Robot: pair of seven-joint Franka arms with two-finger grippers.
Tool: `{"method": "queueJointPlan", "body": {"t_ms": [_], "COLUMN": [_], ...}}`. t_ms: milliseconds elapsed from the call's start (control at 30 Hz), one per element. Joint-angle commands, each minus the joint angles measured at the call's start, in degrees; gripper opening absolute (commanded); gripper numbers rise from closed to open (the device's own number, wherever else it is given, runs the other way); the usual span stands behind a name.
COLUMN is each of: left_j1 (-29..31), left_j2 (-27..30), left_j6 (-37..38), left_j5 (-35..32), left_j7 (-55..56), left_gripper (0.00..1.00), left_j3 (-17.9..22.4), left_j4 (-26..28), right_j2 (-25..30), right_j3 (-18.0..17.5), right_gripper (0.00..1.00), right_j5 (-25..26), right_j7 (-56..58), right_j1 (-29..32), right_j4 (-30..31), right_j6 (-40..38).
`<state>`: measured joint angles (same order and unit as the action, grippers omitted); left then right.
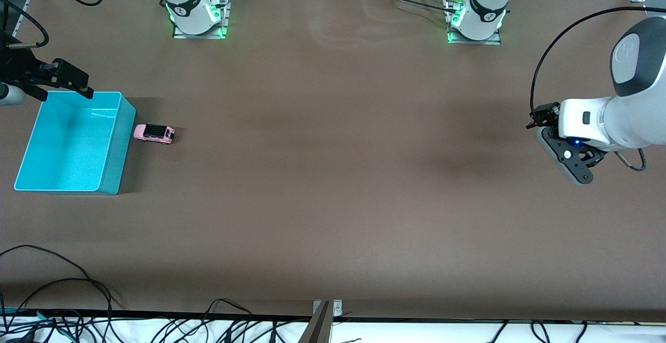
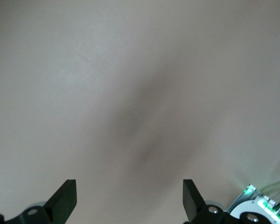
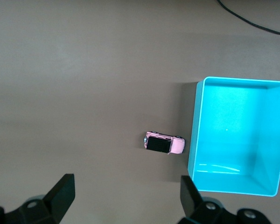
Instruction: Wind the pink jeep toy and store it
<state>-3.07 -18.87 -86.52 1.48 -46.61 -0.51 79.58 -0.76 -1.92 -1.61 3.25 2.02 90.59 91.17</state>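
Sitting on its wheels on the brown table [image 1: 333, 187], the pink jeep toy [image 1: 154, 133] lies near the edge at the right arm's end, just beside the wall of the turquoise bin [image 1: 112, 166] and possibly touching it; the bin is empty. That spot suits the job: the toy probably has only a short way to go once it is wound, so storing it should ask for little more than a lift over the wall.

The right gripper [image 3: 126, 198] hangs over the bin's corner nearest the robot bases, jaws spread wide with nothing between them. In the right wrist view the jeep [image 3: 164, 143] shows well apart from the fingertips [image 3: 63, 189], not between them, so no grasp has begun; I judge the task is at its start.

The left gripper [image 2: 129, 198] moves over bare table near the edge at the left arm's end, well apart from the toy, its jaws also wide open and empty.
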Motion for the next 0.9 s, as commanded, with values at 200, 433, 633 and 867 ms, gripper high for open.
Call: {"method": "queueJointPlan", "body": {"t_ms": [200, 433, 633, 867], "left_j1": [0.08, 2.63, 2.72, 1.14], "left_j2": [8.22, 14.21, 17.02, 20.88], "left_j6": [-5.93, -14.82, -14.91, -14.64], "left_j5": [1.07, 1.51, 1.94, 1.59], "left_j7": [11.28, 11.27, 13.91, 27.08], "left_gripper": [1.00, 1.00, 1.00, 1.00], "left_j3": [-0.01, 0.34, 1.56, 2.80], "left_j4": [6.36, 14.54, 16.92, 18.76], "right_j2": [-0.21, -0.30, -1.00, -1.00], "right_j3": [0.17, 0.17, 0.34, 0.34], "right_gripper": [1.00, 1.00, 1.00, 1.00], "right_j5": [-0.85, -0.85, -0.76, -0.41], "right_j7": [0.61, 0.61, 0.70, -1.22], "right_j1": [0.09, 0.27, 0.35, 0.18], "right_j4": [-1.03, -0.94, -1.03, -0.76], "right_j6": [-0.99, -0.99, -0.99, -4.06]}}
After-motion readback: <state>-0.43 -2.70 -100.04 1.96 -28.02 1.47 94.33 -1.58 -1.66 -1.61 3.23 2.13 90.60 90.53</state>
